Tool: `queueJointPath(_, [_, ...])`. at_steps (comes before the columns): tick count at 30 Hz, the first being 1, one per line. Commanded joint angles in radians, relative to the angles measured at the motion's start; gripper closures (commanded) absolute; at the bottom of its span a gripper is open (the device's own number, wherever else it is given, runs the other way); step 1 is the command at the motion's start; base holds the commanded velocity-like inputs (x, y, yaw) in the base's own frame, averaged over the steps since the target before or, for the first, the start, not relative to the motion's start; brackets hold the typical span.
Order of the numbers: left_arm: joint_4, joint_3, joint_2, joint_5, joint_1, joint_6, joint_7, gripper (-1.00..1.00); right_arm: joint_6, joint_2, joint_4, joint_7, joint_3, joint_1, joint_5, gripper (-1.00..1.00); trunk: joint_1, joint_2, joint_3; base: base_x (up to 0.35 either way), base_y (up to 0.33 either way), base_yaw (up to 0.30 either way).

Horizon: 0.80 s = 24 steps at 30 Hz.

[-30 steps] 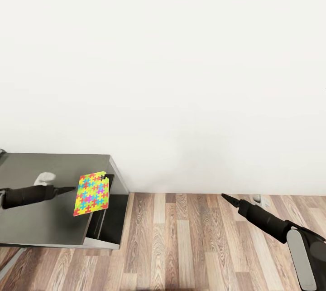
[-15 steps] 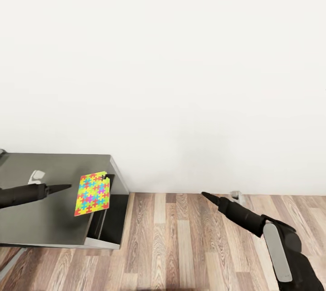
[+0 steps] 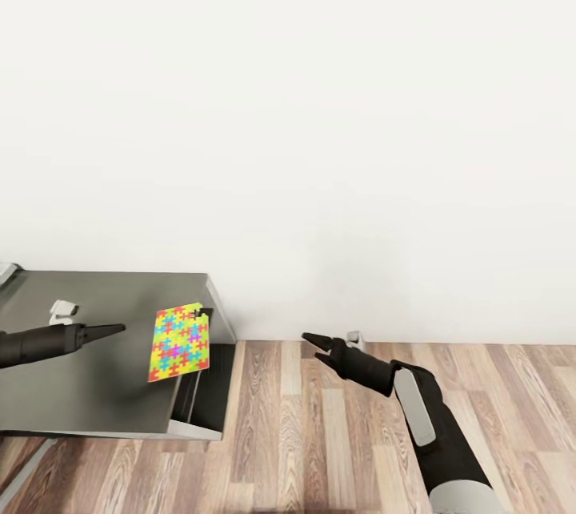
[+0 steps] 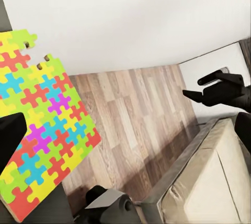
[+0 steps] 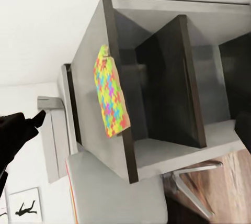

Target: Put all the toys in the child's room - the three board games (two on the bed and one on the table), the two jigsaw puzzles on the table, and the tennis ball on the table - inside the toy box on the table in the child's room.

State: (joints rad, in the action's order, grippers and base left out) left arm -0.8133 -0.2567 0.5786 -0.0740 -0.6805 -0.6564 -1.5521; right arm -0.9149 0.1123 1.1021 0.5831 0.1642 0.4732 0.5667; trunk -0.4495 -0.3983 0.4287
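While one jigsaw puzzle (image 3: 179,342) lies at the dark desk's (image 3: 80,386) right edge, the left gripper (image 3: 116,329) points at it, wide open and empty; the right gripper (image 3: 312,340) hangs slightly parted, empty, over the wooden floor (image 3: 320,434).

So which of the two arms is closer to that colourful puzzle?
The left gripper, pointing at the jigsaw puzzle from over the dark table. The right gripper hangs farther off, over the wooden floor.
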Motion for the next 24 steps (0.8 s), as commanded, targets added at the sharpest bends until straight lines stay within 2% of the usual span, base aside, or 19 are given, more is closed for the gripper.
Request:
queueJointPath(1, [0.000, 0.000, 0.000, -0.001, -0.001, -0.010, -0.009, -1.00, -0.008, 0.001, -0.003, 0.005, 0.001, 0.003, -0.003, -1.00, -0.001, -0.002, 0.002, 0.000, 0.090, 0.000])
queueJointPath(15, [0.000, -0.001, -0.005, -0.002, -0.001, -0.011, -0.019, -1.00, -0.007, 0.004, -0.026, 0.007, -0.008, 0.007, 0.000, -1.00, -0.001, -0.002, 0.002, 0.000, 0.116, 0.000])
queueJointPath(24, [0.000, 0.000, -0.008, -0.003, -0.001, -0.012, -0.019, -1.00, -0.004, 0.000, -0.027, 0.007, -0.006, 0.007, 0.000, -1.00, -0.001, -0.002, 0.002, 0.000, 0.214, 0.000])
